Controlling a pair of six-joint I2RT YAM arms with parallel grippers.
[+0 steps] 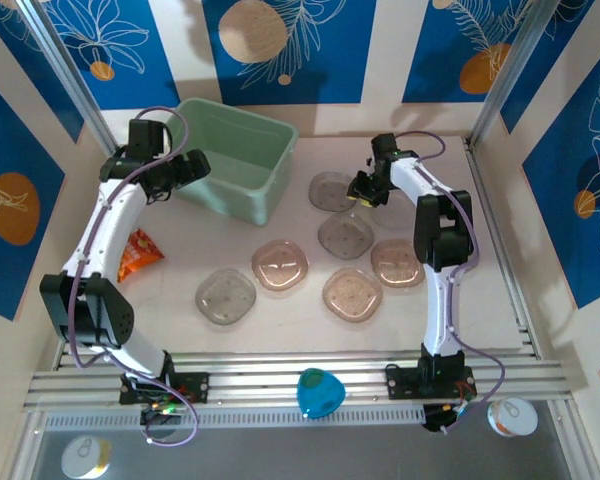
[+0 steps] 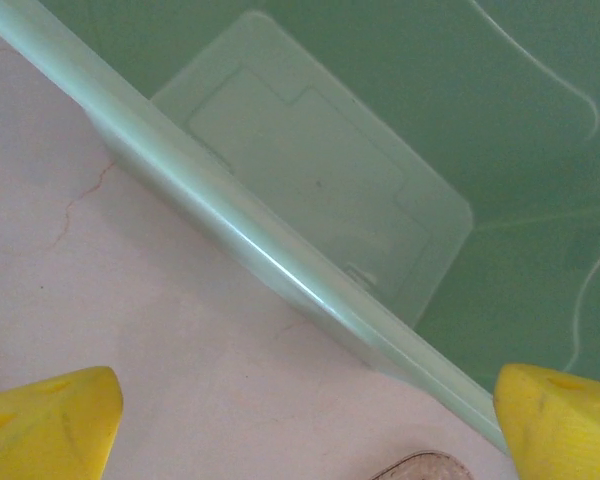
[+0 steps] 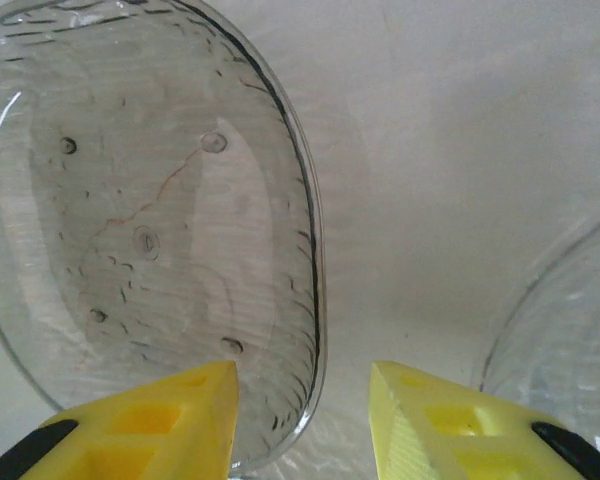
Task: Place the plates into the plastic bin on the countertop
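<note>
Seen from above, my left pincer (image 1: 193, 166) hangs at the rim of the plastic bin (image 1: 230, 195); its wrist view shows it spread wide, holding nothing. Up close, my right pincer (image 3: 305, 385) stands apart astride the rim of one plate (image 3: 130, 230); overhead, seven plates (image 1: 280, 265) dot the tabletop (image 1: 290, 325).

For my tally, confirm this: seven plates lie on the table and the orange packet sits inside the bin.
One thing is wrong: the orange packet is not inside the bin. The top view shows it on the table beside the left arm. Seven plates on the table is right.
</note>
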